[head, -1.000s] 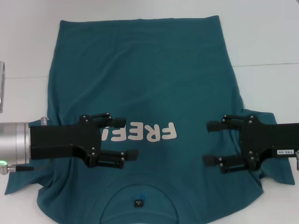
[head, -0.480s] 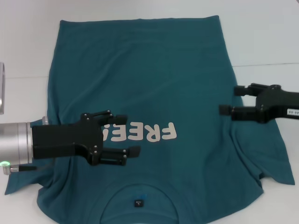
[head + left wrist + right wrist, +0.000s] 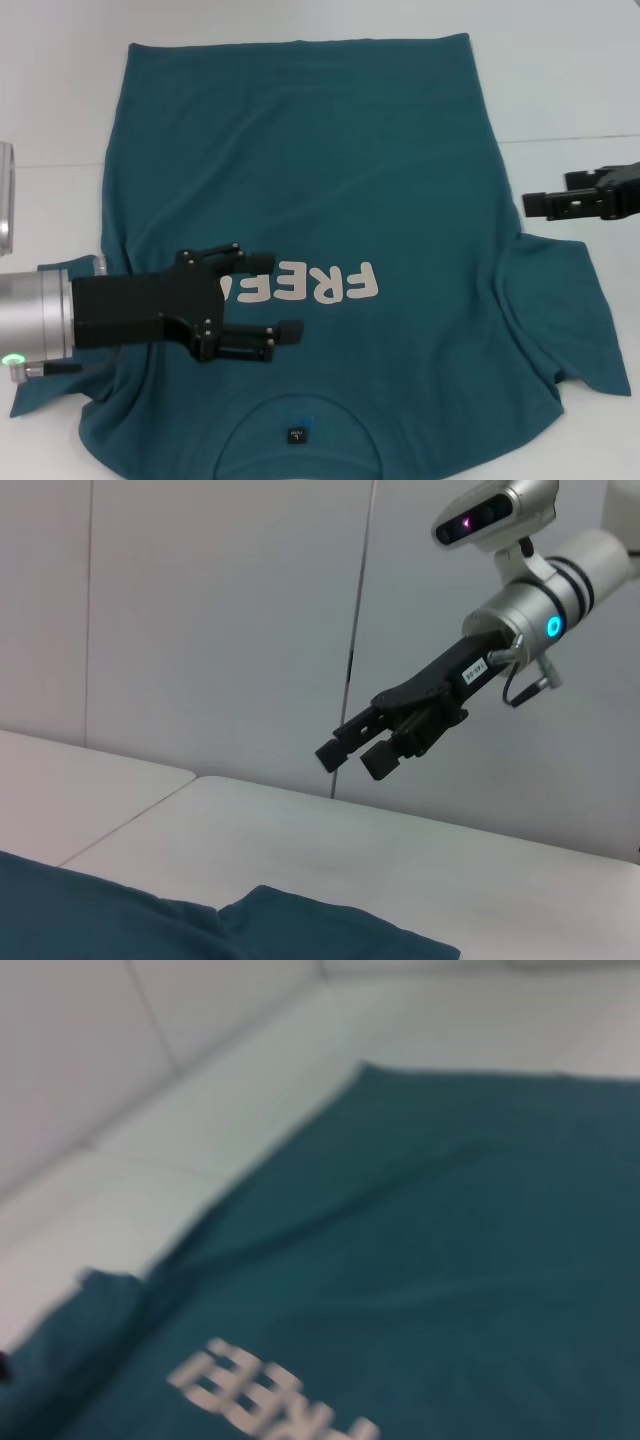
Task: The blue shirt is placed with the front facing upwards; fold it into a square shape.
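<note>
Both claws released: left claw [image 3: 270,296] over blue shirt [image 3: 320,160]; left wrist view shows right claw [image 3: 352,755] airborne.

Lab-like room: white table [image 3: 570,80] (seamed), plain panelled wall [image 3: 200,610].

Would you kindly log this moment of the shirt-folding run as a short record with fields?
garment: blue shirt, spread flat on the white table, front up, white lettering showing
collar: nearest the robot, dark neck label visible
fold state: not yet folded
left gripper: open, over the shirt's chest beside the lettering, empty
right gripper: open, empty, raised over the table off the shirt's side edge
right sleeve: rumpled, spread on the table
</note>
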Tool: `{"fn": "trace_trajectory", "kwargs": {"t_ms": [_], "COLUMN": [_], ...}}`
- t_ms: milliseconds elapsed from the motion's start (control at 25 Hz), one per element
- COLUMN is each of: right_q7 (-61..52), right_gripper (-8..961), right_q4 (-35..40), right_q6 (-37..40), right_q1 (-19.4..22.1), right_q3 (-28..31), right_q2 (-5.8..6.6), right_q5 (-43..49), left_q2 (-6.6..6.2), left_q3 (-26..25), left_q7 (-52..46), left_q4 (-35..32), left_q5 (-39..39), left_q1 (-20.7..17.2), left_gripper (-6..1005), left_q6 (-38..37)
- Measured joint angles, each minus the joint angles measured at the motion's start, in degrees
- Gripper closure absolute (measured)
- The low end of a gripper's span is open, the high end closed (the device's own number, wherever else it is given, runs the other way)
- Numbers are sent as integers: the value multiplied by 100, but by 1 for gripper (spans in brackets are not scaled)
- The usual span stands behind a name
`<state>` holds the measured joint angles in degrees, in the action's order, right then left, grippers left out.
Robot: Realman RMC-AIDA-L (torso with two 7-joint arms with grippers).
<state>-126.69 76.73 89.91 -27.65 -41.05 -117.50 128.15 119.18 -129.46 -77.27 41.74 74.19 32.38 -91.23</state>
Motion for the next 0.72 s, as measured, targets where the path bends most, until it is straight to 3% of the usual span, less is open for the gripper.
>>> {"fn": "trace_trajectory", "kwargs": {"t_ms": [240, 480, 720], "right_q7": [-585, -1179, -1218], "right_gripper": [36, 37, 37], "right_q4": [841, 409, 102], "right_q6": [462, 798, 845], "right_q1": [-94, -236, -271], "right_q3": [-36, 88, 62], "right_q2": [-14, 250, 295], "right_q5": [789, 912, 1378], "left_q2": [24, 49, 52], "left_q3": [0, 0, 8], "left_q7": [63, 150, 157], "left_q4": [2, 1, 1], "left_q5": [18, 43, 22], "left_q1": [-27, -53, -44], "left_gripper": [62, 63, 63], "left_q6": [8, 8, -33]}}
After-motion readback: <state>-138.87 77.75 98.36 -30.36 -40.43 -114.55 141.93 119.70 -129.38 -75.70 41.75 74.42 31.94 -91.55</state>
